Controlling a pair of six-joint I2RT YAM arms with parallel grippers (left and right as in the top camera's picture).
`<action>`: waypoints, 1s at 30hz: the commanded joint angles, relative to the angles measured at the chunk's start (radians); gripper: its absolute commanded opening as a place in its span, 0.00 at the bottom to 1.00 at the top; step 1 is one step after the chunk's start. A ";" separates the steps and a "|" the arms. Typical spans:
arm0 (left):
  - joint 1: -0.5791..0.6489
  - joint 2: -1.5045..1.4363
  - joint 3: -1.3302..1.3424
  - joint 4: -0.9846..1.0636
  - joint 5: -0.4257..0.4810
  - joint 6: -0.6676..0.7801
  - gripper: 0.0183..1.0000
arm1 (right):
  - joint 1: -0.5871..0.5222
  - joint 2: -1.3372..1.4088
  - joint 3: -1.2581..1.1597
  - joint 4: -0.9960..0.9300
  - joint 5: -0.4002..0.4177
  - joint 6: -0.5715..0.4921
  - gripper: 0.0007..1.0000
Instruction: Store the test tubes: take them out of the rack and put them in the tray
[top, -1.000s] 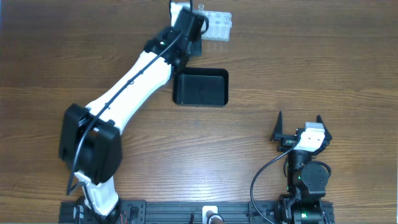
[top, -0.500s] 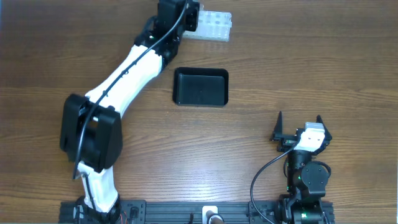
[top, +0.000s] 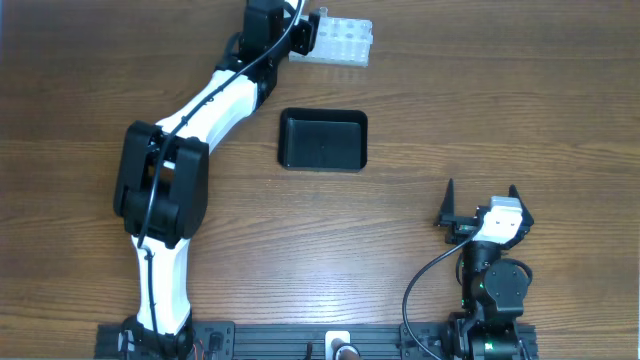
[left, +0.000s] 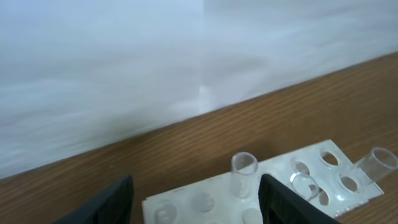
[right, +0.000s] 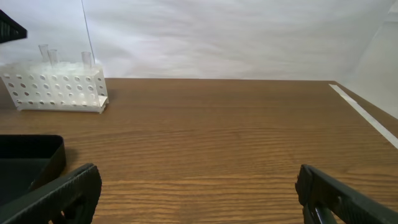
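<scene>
A white test tube rack (top: 340, 42) stands at the table's far edge, with three clear tubes upright in it (right: 86, 60). The black tray (top: 322, 140) lies below it in the top view, nothing visible inside. My left gripper (top: 300, 28) hovers at the rack's left end. In the left wrist view the left gripper (left: 193, 208) is open, and one clear tube (left: 244, 174) stands in the rack (left: 323, 171) just beyond the gap between the fingers. My right gripper (top: 480, 205) is open low on the right, far from both; the right wrist view shows the rack (right: 56, 90) and the tray (right: 31, 155).
A pale wall rises behind the table's far edge, close behind the rack. Bare wooden table (top: 500, 100) stretches right of the tray and between the two arms. A pale strip (right: 364, 115) marks the table's right side.
The left arm has shifted a little: its gripper is still at the rack's left end. The right arm has not moved.
</scene>
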 joint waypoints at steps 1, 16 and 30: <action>0.003 0.059 0.001 0.056 0.045 0.029 0.63 | -0.006 -0.006 -0.007 -0.002 -0.004 0.003 0.99; 0.008 0.148 0.034 0.179 0.096 0.026 0.63 | -0.006 -0.006 -0.007 -0.002 -0.004 0.003 0.99; 0.006 0.218 0.120 0.183 0.131 -0.001 0.56 | -0.006 -0.006 -0.007 -0.002 -0.004 0.003 0.99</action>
